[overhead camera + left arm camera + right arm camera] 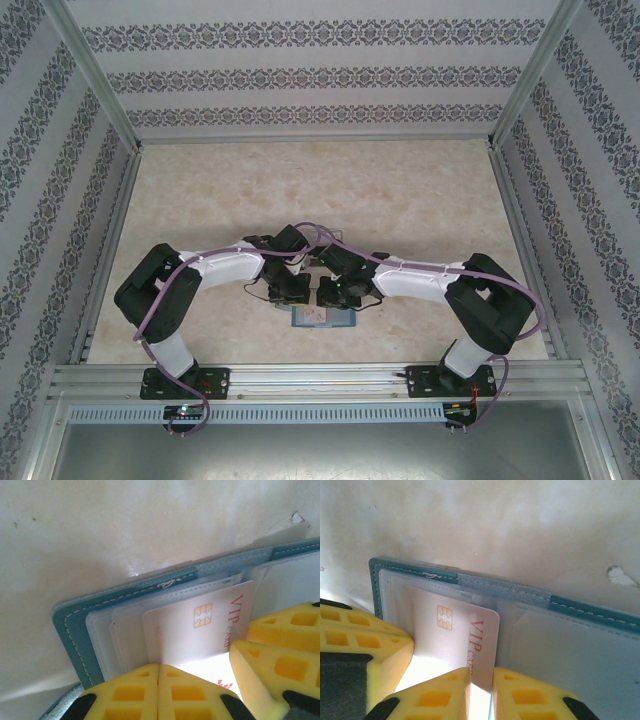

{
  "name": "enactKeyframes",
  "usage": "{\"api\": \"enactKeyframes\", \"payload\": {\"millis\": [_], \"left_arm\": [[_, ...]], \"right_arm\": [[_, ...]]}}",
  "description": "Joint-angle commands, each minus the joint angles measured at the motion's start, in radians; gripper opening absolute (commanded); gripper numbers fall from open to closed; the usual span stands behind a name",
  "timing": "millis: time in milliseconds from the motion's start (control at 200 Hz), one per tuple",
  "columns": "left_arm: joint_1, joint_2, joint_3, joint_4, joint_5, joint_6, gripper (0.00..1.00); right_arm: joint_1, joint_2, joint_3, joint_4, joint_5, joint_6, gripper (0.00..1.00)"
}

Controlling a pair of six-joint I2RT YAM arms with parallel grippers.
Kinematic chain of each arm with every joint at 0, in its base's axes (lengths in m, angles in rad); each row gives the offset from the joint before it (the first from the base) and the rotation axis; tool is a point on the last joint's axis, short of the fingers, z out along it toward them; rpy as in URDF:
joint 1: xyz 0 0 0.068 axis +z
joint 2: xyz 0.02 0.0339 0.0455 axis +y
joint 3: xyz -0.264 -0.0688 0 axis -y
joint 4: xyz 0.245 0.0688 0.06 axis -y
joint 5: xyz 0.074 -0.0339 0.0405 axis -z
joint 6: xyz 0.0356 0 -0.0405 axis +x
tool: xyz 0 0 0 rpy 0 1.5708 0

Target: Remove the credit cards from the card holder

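Centrally, right gripper is closing on the white VIP card over the open card holder; left gripper closed.

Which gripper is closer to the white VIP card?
Right, just. The right gripper has a finger on each side of the VIP card edge; the shut left gripper only touches its corner, over the card holder.

We're looking at a pale, cream marbled table, with metal rails running along its sides. On it, toward the near edge and about midway across, the teal wallet lies opened out flat, stitched border against the surface. Close up, we spot a small white chip in the tabletop near the wallet's far edge.
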Motion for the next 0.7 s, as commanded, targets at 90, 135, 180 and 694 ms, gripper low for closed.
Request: {"api": "enactKeyframes", "payload": {"millis": [90,135,180,694], "left_arm": [[-0.01,0.049,-0.011,-0.05,-0.059,0.021,0.08],[-0.01,0.049,-0.01,-0.05,-0.06,0.022,0.08],[-0.01,0.049,-0.009,-0.05,-0.06,0.021,0.08],[-0.01,0.026,0.011,-0.09,-0.094,0.037,0.09]], "right_arm": [[-0.003,0.012,-0.016,0.058,-0.047,0.015,0.16],[-0.003,0.01,-0.016,0.058,-0.048,0.014,0.14],[-0.004,0.002,-0.016,0.057,-0.048,0.012,0.12],[-0.031,-0.059,-0.04,-0.007,-0.016,-0.021,0.0]]}}
